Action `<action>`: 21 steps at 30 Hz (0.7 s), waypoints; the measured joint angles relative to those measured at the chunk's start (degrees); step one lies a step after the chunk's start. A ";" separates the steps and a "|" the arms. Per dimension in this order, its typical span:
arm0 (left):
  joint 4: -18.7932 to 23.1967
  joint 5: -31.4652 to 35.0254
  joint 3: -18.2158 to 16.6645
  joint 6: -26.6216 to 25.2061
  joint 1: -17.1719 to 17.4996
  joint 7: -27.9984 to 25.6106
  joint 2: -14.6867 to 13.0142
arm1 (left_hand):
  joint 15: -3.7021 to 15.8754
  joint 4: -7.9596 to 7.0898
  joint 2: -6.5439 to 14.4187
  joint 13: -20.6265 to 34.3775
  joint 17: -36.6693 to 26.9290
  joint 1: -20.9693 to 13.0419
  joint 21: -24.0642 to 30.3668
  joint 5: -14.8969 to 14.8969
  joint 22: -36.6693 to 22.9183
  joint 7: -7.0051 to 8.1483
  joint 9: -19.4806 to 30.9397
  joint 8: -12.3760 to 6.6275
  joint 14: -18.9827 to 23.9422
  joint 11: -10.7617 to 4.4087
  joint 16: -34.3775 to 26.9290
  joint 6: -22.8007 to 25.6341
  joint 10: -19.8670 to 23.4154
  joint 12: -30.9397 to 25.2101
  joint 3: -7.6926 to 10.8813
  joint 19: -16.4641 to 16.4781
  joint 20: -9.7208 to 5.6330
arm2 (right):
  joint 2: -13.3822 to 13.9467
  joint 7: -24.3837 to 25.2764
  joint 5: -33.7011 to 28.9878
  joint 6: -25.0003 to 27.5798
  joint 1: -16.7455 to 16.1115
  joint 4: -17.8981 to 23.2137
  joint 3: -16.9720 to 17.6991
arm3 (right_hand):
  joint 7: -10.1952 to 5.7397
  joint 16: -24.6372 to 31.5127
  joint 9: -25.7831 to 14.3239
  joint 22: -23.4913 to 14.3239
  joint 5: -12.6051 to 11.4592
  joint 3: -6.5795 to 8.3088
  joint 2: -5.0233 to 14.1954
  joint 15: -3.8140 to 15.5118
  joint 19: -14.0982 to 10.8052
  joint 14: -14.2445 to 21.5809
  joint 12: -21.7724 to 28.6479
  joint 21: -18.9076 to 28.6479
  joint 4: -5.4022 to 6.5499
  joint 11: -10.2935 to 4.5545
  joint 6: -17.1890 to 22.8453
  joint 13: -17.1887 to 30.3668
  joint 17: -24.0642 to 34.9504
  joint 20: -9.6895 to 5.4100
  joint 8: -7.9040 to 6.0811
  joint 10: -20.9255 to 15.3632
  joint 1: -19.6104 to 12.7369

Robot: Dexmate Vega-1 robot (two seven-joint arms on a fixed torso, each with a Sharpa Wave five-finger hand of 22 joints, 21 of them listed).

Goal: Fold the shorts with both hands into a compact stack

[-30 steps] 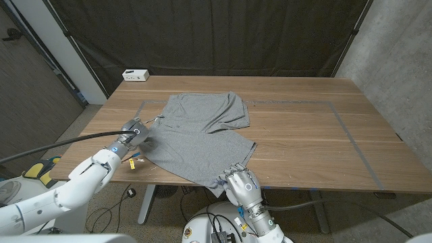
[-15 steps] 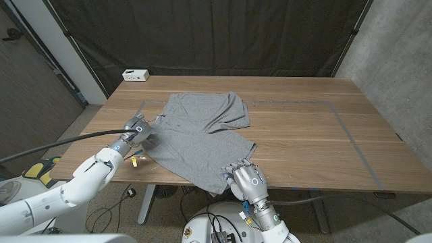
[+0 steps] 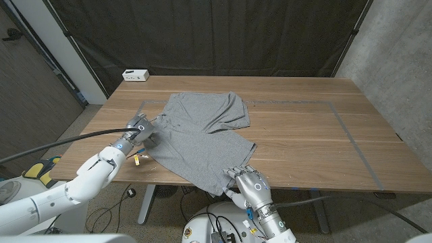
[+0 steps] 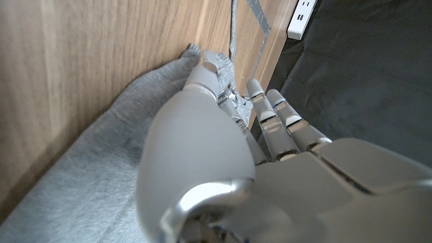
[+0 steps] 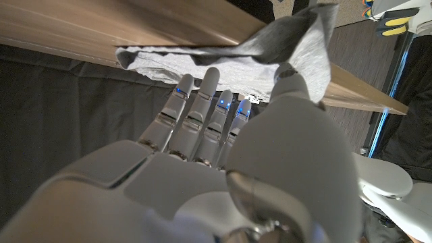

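Note:
Grey shorts (image 3: 202,135) lie spread on the wooden table (image 3: 304,135), left of its middle, with one near corner hanging over the front edge. My left hand (image 3: 138,130) is at the shorts' left edge. In the left wrist view its thumb (image 4: 202,74) presses on the bunched grey cloth (image 4: 88,175) and seems to pinch it against a hidden finger. My right hand (image 3: 248,183) is at the front edge by the hanging corner. In the right wrist view its fingers (image 5: 202,88) reach straight and apart toward the cloth (image 5: 202,57), and its thumb tip touches a raised fold.
A white power strip (image 3: 136,75) sits at the back left corner. Grey tape lines (image 3: 344,128) mark a rectangle on the table. A small yellow item (image 3: 135,160) lies near the left front edge. A dark curtain hangs behind the table. The table's right half is bare wood.
My right hand has barely moved and is still at the hanging corner. My left hand has crept slightly farther along the shorts' left edge.

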State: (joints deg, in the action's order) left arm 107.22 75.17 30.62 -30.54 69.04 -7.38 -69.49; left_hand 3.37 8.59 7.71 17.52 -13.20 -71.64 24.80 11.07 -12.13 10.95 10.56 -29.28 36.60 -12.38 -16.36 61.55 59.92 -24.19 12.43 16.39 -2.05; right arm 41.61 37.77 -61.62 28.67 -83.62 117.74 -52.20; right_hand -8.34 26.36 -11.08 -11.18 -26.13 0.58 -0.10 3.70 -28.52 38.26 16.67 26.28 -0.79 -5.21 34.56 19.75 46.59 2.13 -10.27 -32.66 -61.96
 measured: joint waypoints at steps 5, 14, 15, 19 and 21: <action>0.05 0.15 0.47 0.00 -0.52 0.39 0.04 | 0.00 0.00 -0.01 0.00 0.00 0.00 0.00 0.00 0.00 0.00 0.00 0.00 0.00 0.00 0.00 0.00 0.00 0.02 0.00 0.00 0.00 | 0.03 -0.63 -1.93 0.98 -0.79 0.03 -0.12 | -1.30 -3.54 0.00 0.00 -1.01 0.52 -0.72 -0.56 1.84 -5.60 -3.71 -1.28 -1.56 -1.29 -8.32 -0.36 -1.70 0.22 0.34 7.58 -1.97; 1.02 -0.13 0.68 -0.49 -0.36 0.76 -0.48 | 0.06 0.00 -0.02 0.00 0.00 0.00 0.00 0.00 0.01 0.00 -0.02 0.01 0.06 0.00 0.00 -0.01 0.00 0.08 0.00 0.00 0.00 | -2.69 6.14 -3.36 -2.10 2.04 -7.03 -1.58 | -3.94 -1.16 -0.27 0.28 -2.28 0.55 -1.00 -0.53 0.99 -4.47 -3.08 -1.50 -3.56 -4.41 -5.96 -0.36 -0.53 -1.00 -1.16 5.49 -4.80; 1.12 -0.22 0.66 -0.58 -0.25 0.76 -0.58 | 0.22 0.00 -0.02 0.00 0.00 0.00 0.00 0.00 0.01 0.00 -0.03 0.01 0.22 0.00 0.00 0.00 0.00 0.09 0.00 0.00 0.00 | -2.97 7.00 -3.34 -2.79 2.50 -7.80 -1.74 | -3.95 -1.07 -0.27 0.28 -2.37 0.64 -0.52 -0.54 0.98 -4.46 -3.02 -1.50 -3.65 -4.43 -5.55 -0.32 -0.53 -1.01 -1.44 5.10 -5.30; 1.44 -0.81 0.40 -1.00 0.15 0.73 -0.94 | 0.31 0.00 -0.02 0.00 0.01 -0.01 0.21 0.00 0.01 0.00 -0.04 0.02 0.31 0.00 0.00 -0.01 0.00 0.21 0.00 0.00 0.00 | -4.41 9.57 -2.87 -5.11 4.80 -11.68 -2.68 | -4.11 -0.07 -0.27 0.28 -2.70 0.79 -0.26 -0.54 0.36 -3.23 -2.24 -1.50 -4.26 -4.53 -3.06 -0.19 -0.25 -1.20 -2.15 3.39 -6.30; 1.56 -1.14 0.32 -1.18 0.27 0.61 -1.06 | 0.31 0.01 -0.03 0.00 0.01 -0.01 0.21 0.00 0.01 0.00 -0.04 0.02 0.31 0.00 0.00 -0.01 0.00 0.06 0.00 -0.01 0.00 | -4.97 10.22 -2.70 -5.71 6.14 -13.01 -3.08 | -4.14 0.27 -0.26 0.27 -2.92 0.88 -0.10 -0.29 0.15 -2.80 -1.88 -1.50 -4.50 -4.73 -1.66 -0.19 -0.17 -1.41 -2.33 2.73 -7.05</action>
State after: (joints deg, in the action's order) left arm 108.78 74.04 30.94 -31.72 69.31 -6.77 -70.54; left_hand 3.69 8.60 7.68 17.52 -13.19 -71.65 25.01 11.07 -12.12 10.95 10.52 -29.26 36.91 -12.38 -16.36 61.54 59.92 -24.14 12.43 16.39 -2.04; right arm 36.64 48.00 -64.32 22.96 -77.49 104.73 -55.28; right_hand -12.48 26.63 -11.34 -10.90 -29.05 1.46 -0.20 3.42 -28.37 35.46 14.79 24.78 -5.29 -9.94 32.90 19.56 46.41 0.71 -12.60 -29.93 -69.01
